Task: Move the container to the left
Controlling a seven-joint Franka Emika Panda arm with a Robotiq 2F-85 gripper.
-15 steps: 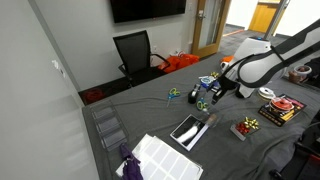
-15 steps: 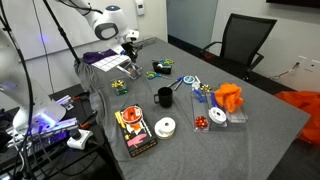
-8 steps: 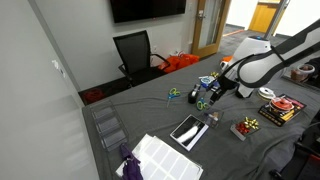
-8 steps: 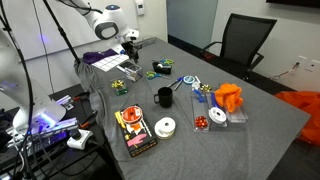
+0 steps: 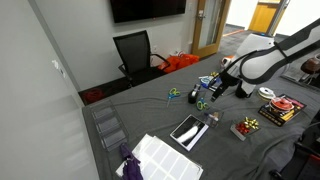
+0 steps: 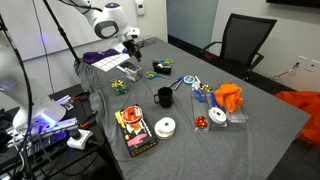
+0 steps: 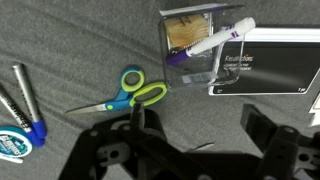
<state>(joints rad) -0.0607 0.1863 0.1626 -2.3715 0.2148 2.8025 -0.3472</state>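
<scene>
At the bottom of the wrist view the gripper [image 7: 195,118] hangs over the grey table [image 7: 60,40] with its two black fingers spread wide and nothing between them. Just above its left finger lie the scissors [image 7: 128,95] with green and blue handles. Farther left are two markers [image 7: 28,98], and a tin of mints [image 7: 8,145] sits at the lower left edge. Beyond the scissors, at the upper middle of the frame, stands the container [image 7: 188,45], a small clear tub well apart from the fingers. A purple-capped pen [image 7: 215,42] rests across it. Its right side sits just beside the black box [image 7: 270,60] in the upper right. In an exterior view the gripper [image 5: 212,92] is above the table right of centre. The container [image 5: 212,117] lies below it in the frame, and the box [image 5: 187,130] is lower left of that. A black chair [image 5: 135,50] stands at the far edge.
</scene>
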